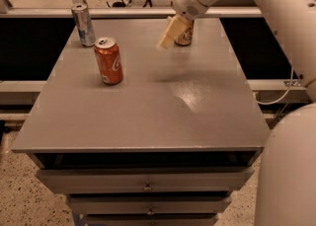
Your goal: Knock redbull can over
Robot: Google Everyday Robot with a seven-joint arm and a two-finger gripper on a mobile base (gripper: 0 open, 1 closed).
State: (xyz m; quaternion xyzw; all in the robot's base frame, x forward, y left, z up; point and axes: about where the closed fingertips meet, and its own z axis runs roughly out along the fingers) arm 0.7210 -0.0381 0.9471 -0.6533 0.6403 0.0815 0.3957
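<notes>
Redbull can (83, 24) noted upright at the far left corner of the bench (148, 116). Tool (164, 43) held over the far middle, wide open, well right of that can. Cola can (108, 61) stood nearer than the redbull can; bronze can (186, 35) partly hidden behind the tool.

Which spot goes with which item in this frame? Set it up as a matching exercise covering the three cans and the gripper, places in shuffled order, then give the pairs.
Things:
1. redbull can
2. cola can
3. gold can
4. gripper

Places:
A. in the air over the far half of the table, right of centre
B. upright at the far left corner
C. at the far edge, partly hidden by the arm
D. upright on the left side, nearer the camera than the slim can

Pairs: 1-B, 2-D, 3-C, 4-A
</notes>
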